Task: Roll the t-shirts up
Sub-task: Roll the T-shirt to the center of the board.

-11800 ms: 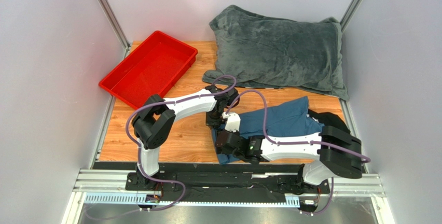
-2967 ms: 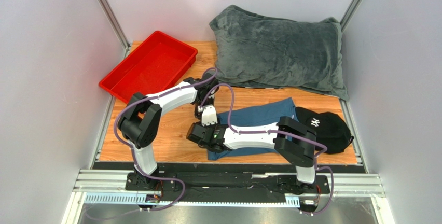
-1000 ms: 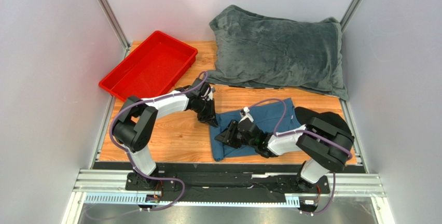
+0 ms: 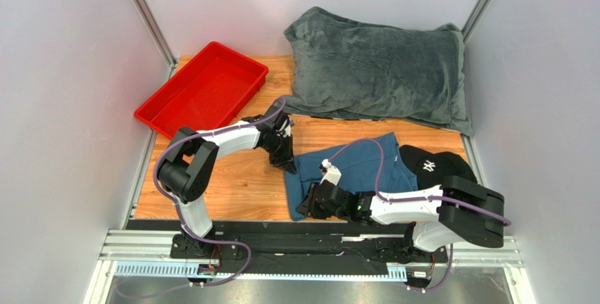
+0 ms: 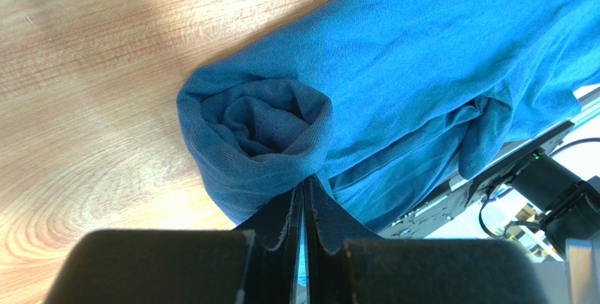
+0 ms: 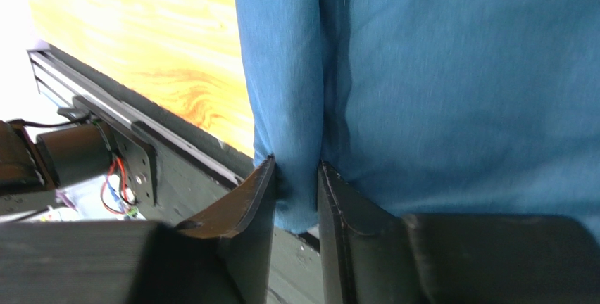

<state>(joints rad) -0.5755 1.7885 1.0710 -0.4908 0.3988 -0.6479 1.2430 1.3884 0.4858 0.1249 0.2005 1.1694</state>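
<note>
The dark teal-blue t-shirt (image 4: 355,162) lies on the wooden table, its left edge rolled into a tube running from far to near. In the left wrist view the roll's far end (image 5: 264,117) shows a spiral. My left gripper (image 4: 287,164) is shut, its tips (image 5: 304,190) pinching the fabric just under that spiral. My right gripper (image 4: 308,204) is at the roll's near end by the table's front edge. Its fingers (image 6: 297,177) are closed on a fold of the shirt (image 6: 451,86).
A black cap (image 4: 433,167) with a white logo sits just right of the shirt. A large grey blanket (image 4: 380,68) fills the back right. A red tray (image 4: 204,93) stands at the back left. The black front rail (image 6: 176,170) runs just beneath the right gripper.
My right gripper has moved back toward the table's near edge and now grips the roll's near end. The left gripper has stayed at the far end. More of the cap shows.
</note>
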